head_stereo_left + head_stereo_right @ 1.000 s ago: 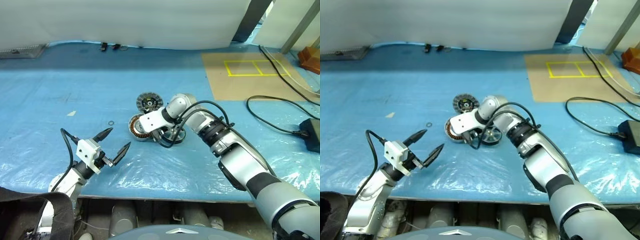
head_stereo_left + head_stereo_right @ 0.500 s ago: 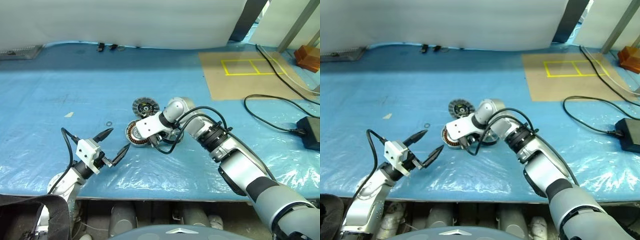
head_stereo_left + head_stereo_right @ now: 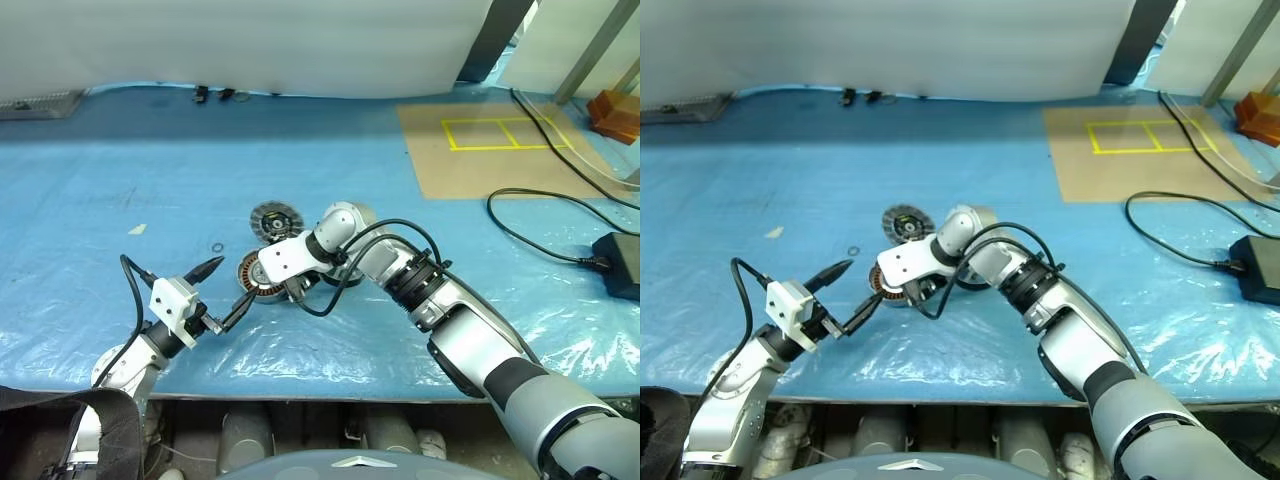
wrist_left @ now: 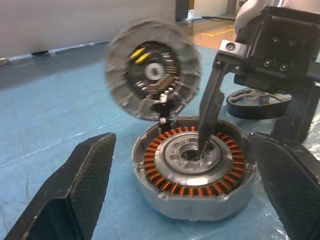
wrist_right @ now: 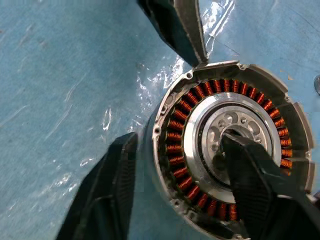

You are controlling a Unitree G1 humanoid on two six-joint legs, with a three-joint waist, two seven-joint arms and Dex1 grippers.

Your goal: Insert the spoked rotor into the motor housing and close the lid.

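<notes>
- The housing lies flat on the blue-covered tabletop, open side up, its copper windings ringing a silver centre.
- The lid is swung open from the housing's far rim, dark segmented face showing; in the left wrist view it stands tilted up above the rim.
- The right end effector points down over the housing, its jaws parted: one finger rests in the silver centre, the other stands outside the rim, so the housing's wall sits between them. Whether they press on it I cannot tell.
- The rotor lies on the tabletop just behind the right end effector, beside the housing and apart from it; nothing holds it.
- The left end effector is level and spread wide, empty, aimed at the housing from the near-left side. One fingertip is just beside the housing's near rim, and the housing lies in line with the gap between its fingers.
- A small ring lies on the tabletop left of the lid.
</notes>
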